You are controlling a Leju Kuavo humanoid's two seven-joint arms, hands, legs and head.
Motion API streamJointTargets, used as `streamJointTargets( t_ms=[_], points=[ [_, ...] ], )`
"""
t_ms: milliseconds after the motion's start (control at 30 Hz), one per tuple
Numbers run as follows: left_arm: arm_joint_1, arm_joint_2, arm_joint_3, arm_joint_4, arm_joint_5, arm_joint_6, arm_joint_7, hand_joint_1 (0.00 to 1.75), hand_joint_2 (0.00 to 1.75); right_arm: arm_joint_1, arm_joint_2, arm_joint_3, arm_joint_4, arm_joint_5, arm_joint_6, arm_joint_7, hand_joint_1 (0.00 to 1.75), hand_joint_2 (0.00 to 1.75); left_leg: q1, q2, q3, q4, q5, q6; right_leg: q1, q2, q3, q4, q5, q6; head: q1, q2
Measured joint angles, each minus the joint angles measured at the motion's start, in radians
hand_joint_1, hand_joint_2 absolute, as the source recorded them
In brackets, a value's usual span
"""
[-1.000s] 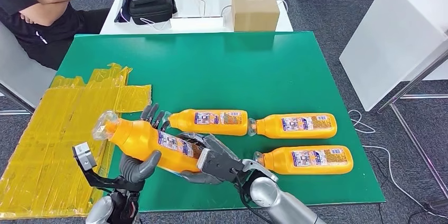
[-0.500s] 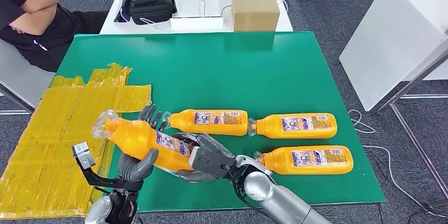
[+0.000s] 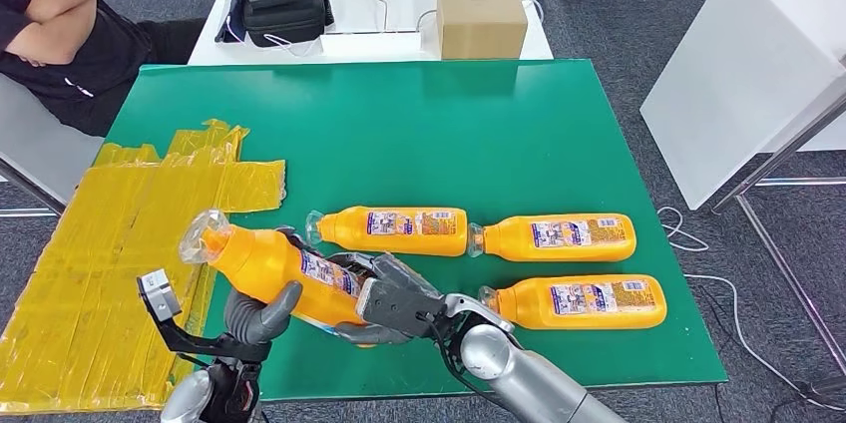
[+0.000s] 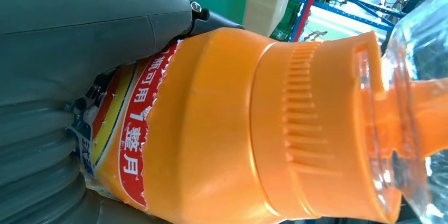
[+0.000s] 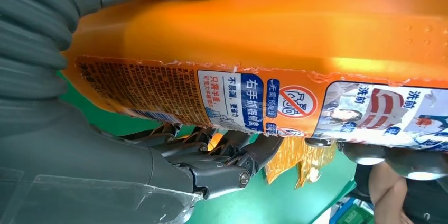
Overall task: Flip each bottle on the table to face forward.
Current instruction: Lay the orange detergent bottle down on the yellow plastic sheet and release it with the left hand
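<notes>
Both robot hands have hold of one orange bottle [image 3: 274,268], lifted off the green counter [image 3: 419,134] near its front left corner: from the head view the left robot hand [image 3: 261,309] cups it from below with the thumb against the near side, while the right robot hand [image 3: 391,300] wraps the base end, and the clear-capped neck tilts up toward the yellow sheet [image 3: 110,233]. Three other bottles [image 3: 394,230] lie flat on the counter just beyond and to the right, labels up. To my eye the risk is a tug-of-war; if one robot hand twists or lets go out of step, the bottle could slip and drop onto the nearest lying bottle, knocking it askew. In the left wrist view the thumb [image 4: 95,7] presses the shoulder of the bottle beside a torn label edge, a smooth, rounded spot that could skid. In the right wrist view the fingers [image 5: 222,147] curl under the label, which looks ragged and might slide or peel under a turning grip. A person [image 3: 60,14] sits with folded arms at the far left corner.
</notes>
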Motion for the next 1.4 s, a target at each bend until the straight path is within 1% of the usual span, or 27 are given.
streamJointTargets(
  t_ms=[300,333,433,467,533,600,667,733,833,1100,1167,1233,1300,1367,1400],
  points=[
    [0.002,0.0,0.0,0.0,-0.005,-0.005,-0.004,1.75,1.75,0.012,-0.002,-0.007,0.0,0.002,-0.012,-0.011,1.75,1.75,0.0,0.0,0.0,0.0,0.0,0.0,0.0,0.0,0.0,0.0,0.0,0.0,0.0,0.0],
    [0.002,0.0,0.0,0.0,-0.005,-0.005,-0.004,1.75,1.75,0.014,-0.002,-0.008,0.0,0.003,-0.014,-0.013,1.71,1.75,0.0,0.0,0.0,0.0,0.0,0.0,0.0,0.0,0.0,0.0,0.0,0.0,0.0,0.0],
    [0.004,0.0,0.0,0.0,-0.02,0.015,-0.009,1.75,1.75,0.024,-0.002,-0.016,-0.004,0.008,-0.031,-0.025,0.41,1.75,0.0,0.0,0.0,0.0,0.0,0.0,0.0,0.0,0.0,0.0,0.0,0.0,0.0,0.0],
    [0.005,-0.002,-0.001,-0.002,-0.037,0.036,-0.014,1.75,1.75,0.031,-0.001,-0.021,-0.007,0.015,-0.044,-0.031,0.01,1.75,0.0,0.0,0.0,0.0,0.0,0.0,0.0,0.0,0.0,0.0,0.0,0.0,0.0,0.0],
    [0.006,-0.005,-0.003,-0.013,-0.119,0.126,-0.026,1.75,1.75,0.055,-0.002,-0.037,-0.022,0.046,-0.101,-0.052,0.0,1.75,0.0,-0.001,0.0,0.0,0.0,0.0,0.0,0.0,0.0,0.0,0.0,0.0,0.0,0.0],
    [0.007,-0.006,-0.002,-0.036,-0.226,0.25,-0.033,1.75,1.75,0.096,-0.005,-0.066,-0.055,0.093,-0.182,-0.08,0.0,1.75,0.0,-0.001,-0.001,0.0,0.0,0.0,0.0,0.0,0.0,0.0,0.0,0.0,0.0,0.0],
    [0.007,0.0,0.01,-0.063,-0.296,0.332,-0.033,1.75,1.75,0.144,-0.012,-0.108,-0.107,0.124,-0.234,-0.104,0.0,1.75,0.0,-0.001,-0.001,0.0,0.0,0.0,0.0,0.0,0.0,0.0,0.0,0.0,0.0,0.0],
    [0.006,0.007,0.024,-0.09,-0.327,0.361,-0.033,1.75,1.75,0.184,-0.019,-0.148,-0.156,0.133,-0.246,-0.117,0.0,1.75,0.0,-0.001,-0.001,0.0,0.0,0.0,0.0,0.0,0.0,0.0,0.0,0.0,0.0,0.0],
    [0.006,0.012,0.033,-0.115,-0.338,0.37,-0.033,1.75,1.75,0.219,-0.025,-0.183,-0.2,0.137,-0.247,-0.123,0.0,1.75,0.0,-0.001,-0.001,0.0,-0.001,0.0,0.0,0.0,0.0,0.0,-0.001,0.001,0.0,0.0],
    [0.006,0.015,0.041,-0.134,-0.345,0.377,-0.034,1.75,1.75,0.248,-0.028,-0.214,-0.242,0.14,-0.248,-0.125,0.0,1.75,0.0,-0.001,-0.001,0.0,0.0,0.0,0.0,0.0,0.0,0.0,-0.001,0.001,0.0,0.0],
    [0.006,0.016,0.042,-0.136,-0.394,0.418,-0.04,1.75,1.75,0.254,-0.028,-0.22,-0.25,0.142,-0.252,-0.132,0.0,1.75,0.0,-0.001,-0.001,0.0,0.0,0.0,0.0,0.0,0.0,0.0,-0.001,0.001,0.0,0.0],
    [0.004,0.023,0.047,-0.147,-0.511,0.504,-0.039,1.75,1.75,0.269,-0.029,-0.232,-0.266,0.145,-0.261,-0.141,0.0,1.75,0.0,-0.001,-0.001,0.0,-0.001,0.0,0.0,0.0,0.0,0.0,-0.001,0.001,0.0,0.0],
    [-0.007,0.042,0.063,-0.165,-0.644,0.581,-0.018,1.75,1.75,0.291,-0.032,-0.248,-0.292,0.145,-0.266,-0.145,0.0,0.87,0.0,-0.001,-0.001,0.0,-0.001,0.0,0.0,0.0,0.0,0.0,-0.001,0.001,0.0,0.0],
    [-0.026,0.067,0.092,-0.184,-0.757,0.624,0.008,1.75,1.75,0.314,-0.035,-0.264,-0.317,0.144,-0.266,-0.145,0.0,0.0,0.0,-0.001,-0.001,0.0,-0.001,0.0,0.0,0.0,0.0,0.0,-0.001,0.001,0.0,0.0],
    [-0.038,0.08,0.109,-0.194,-0.816,0.639,0.021,1.75,1.75,0.323,-0.037,-0.273,-0.328,0.143,-0.265,-0.145,0.0,0.0,0.0,-0.001,-0.001,0.0,-0.001,0.0,0.0,0.0,0.0,0.0,-0.001,0.001,0.0,0.0]
  ],
)
